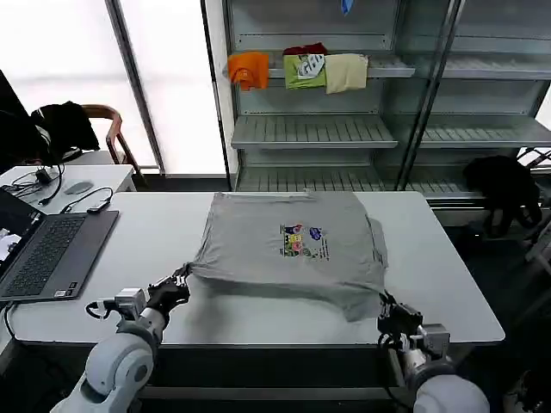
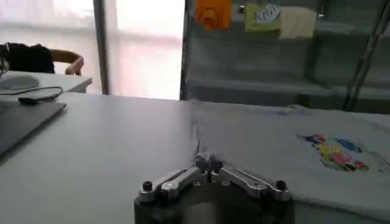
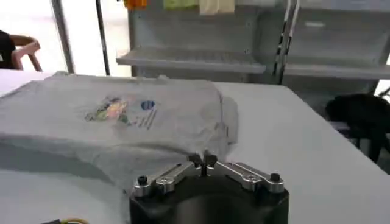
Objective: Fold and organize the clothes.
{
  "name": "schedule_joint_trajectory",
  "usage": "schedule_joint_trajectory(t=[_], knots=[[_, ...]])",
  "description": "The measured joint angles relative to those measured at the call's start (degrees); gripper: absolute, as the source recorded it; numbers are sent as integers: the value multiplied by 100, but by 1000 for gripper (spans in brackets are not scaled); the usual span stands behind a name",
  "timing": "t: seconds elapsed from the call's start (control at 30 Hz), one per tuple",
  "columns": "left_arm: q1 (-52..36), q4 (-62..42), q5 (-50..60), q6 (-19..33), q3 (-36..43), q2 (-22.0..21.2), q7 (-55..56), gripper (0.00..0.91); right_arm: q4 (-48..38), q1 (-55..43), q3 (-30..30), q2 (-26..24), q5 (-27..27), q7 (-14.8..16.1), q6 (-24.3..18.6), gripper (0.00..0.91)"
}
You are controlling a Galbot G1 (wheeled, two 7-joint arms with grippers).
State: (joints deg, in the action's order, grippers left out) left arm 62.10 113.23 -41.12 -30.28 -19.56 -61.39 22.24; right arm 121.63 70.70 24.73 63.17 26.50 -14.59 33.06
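Observation:
A light grey shirt (image 1: 284, 249) with a small multicoloured chest print lies on the white table (image 1: 448, 284), its sleeves tucked under and its near edge raised off the surface. My left gripper (image 1: 179, 282) is at the shirt's near left corner, shut on the cloth. In the left wrist view the left gripper (image 2: 207, 163) pinches a thin edge of the shirt (image 2: 274, 140). My right gripper (image 1: 385, 311) is shut on the near right corner. In the right wrist view the right gripper (image 3: 202, 161) has the hem of the shirt (image 3: 122, 122) between its jaws.
An open laptop (image 1: 43, 249) with cables sits at the table's left end. Behind the table a metal shelf (image 1: 310, 129) carries orange (image 1: 248, 67), green (image 1: 305, 69) and cream (image 1: 346, 72) folded garments. A black garment (image 1: 504, 185) hangs at the right.

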Motion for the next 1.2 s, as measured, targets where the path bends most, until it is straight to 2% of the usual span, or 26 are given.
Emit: schedule_joint_trajectory(t=[0.23,0.53,0.83,0.87,0.9,0.93,1.2], knots=[[-759,-573,62,119,323,-300,125,0,-695,-912,-231,-17,-85,278,-33,0],[-1566,-1475,265,312,592,-665,252,0,-1740,-1992,-675,64,-353,715,-334,0],[-1858,-2082,518,333,678,-804,277,10,-2479,-2542,-1019,135,-597,993,-538,0],[-1872,-2123,539,329,687,-818,270,383,-2532,-2567,-1048,140,-627,1003,-548,0],[-1884,-2159,562,321,694,-831,263,907,-2581,-2585,-1075,144,-655,1010,-551,494],[-1896,-2200,590,309,706,-839,250,907,-2629,-2600,-1098,145,-685,1011,-563,907],[-2034,-2404,814,258,776,-844,205,907,-2882,-2713,-1149,172,-831,886,-616,907]])
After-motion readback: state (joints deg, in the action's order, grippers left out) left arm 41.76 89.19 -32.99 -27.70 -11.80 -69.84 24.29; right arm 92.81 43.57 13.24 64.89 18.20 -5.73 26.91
